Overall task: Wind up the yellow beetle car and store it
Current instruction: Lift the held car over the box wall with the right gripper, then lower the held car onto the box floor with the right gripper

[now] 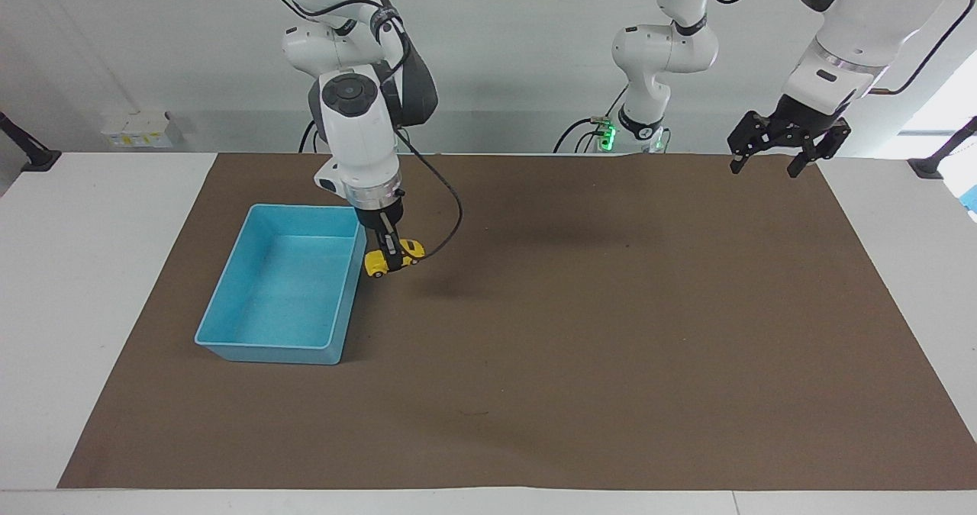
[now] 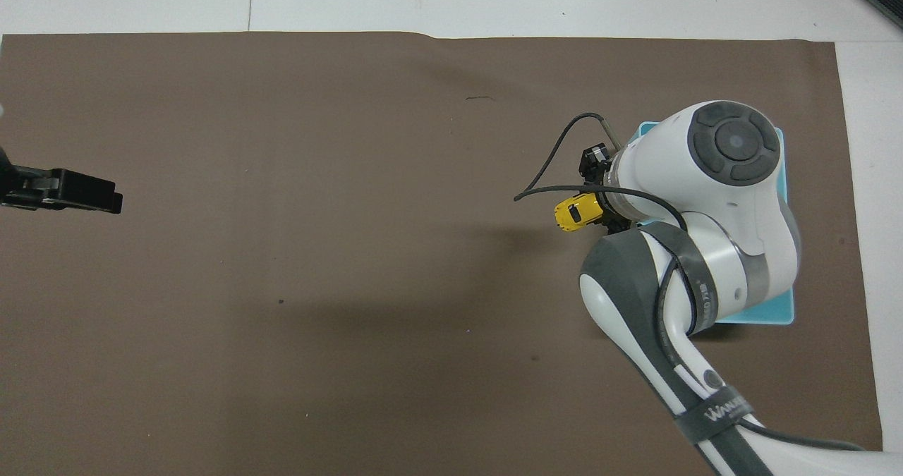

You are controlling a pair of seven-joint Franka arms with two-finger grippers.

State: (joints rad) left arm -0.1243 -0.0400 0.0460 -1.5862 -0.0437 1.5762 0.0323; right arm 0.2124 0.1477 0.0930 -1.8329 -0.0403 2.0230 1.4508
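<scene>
Storing step: right gripper (image 1: 390, 259) clamped on small yellow beetle car (image 1: 392, 256), raised beside light-blue plastic bin (image 1: 229, 317). Next: carry over bin, release. Left gripper (image 1: 771, 165) spread, waiting.

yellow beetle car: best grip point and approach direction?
Across the body's two flanks, mid-length, coming from straight above. The yellow beetle car is small with a rounded roof, so the narrow width suits the fingers. The right end effector grips it this way now, raised beside the blue bin.

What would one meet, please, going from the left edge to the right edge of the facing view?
Blue bin → yellow toy car held up in the right end effector, over the brown mat → left end effector, open, waiting above the mat's corner.
</scene>
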